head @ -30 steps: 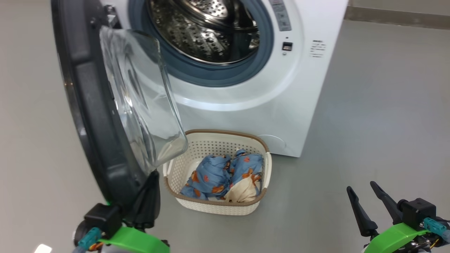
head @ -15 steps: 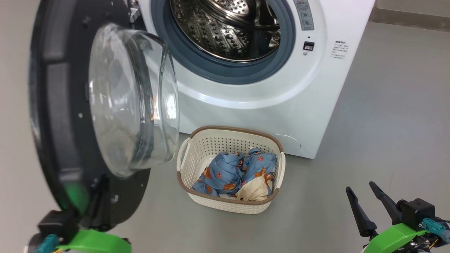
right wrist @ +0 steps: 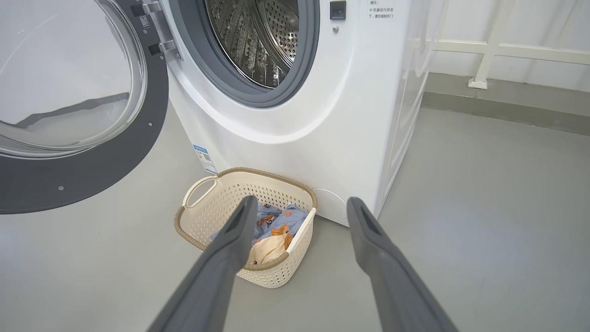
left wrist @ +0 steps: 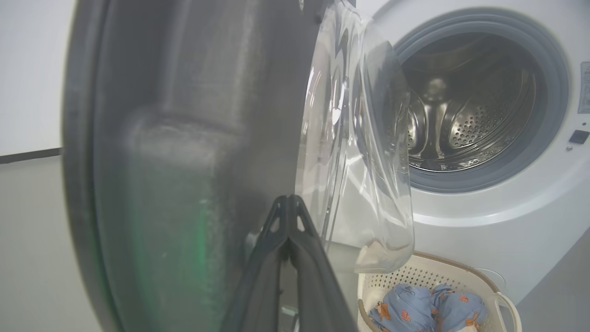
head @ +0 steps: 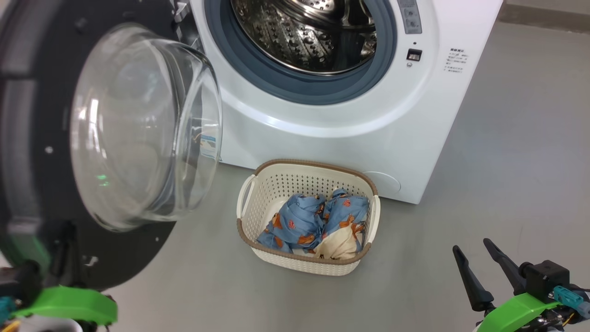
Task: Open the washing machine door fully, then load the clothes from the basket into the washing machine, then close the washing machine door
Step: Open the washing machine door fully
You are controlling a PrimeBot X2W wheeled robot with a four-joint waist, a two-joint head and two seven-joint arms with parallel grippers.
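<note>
The washing machine [head: 350, 138] stands with its steel drum [head: 313, 32] exposed. Its door [head: 138, 124] hangs swung out to the left, the glass bowl facing me. My left gripper [left wrist: 288, 200] is shut, its fingertips pressed against the door's [left wrist: 184, 138] dark inner rim with nothing between them. On the floor in front of the machine sits the basket [head: 313, 164], holding the clothes [head: 299, 221]: blue printed fabric and a cream piece [head: 339, 244]. My right gripper [head: 471, 246] hovers open and empty at the lower right, with the basket [right wrist: 258, 171] beyond its fingers.
Grey floor stretches to the right of the machine and in front of the basket. A baseboard [head: 544, 14] runs along the far wall, and a white rail [right wrist: 484, 46] stands behind the machine's right side. The open door takes up the room on the left.
The door has swung further open to the left, and my shut left gripper has gone left with it. The camera has shifted too. The right gripper has barely moved.
</note>
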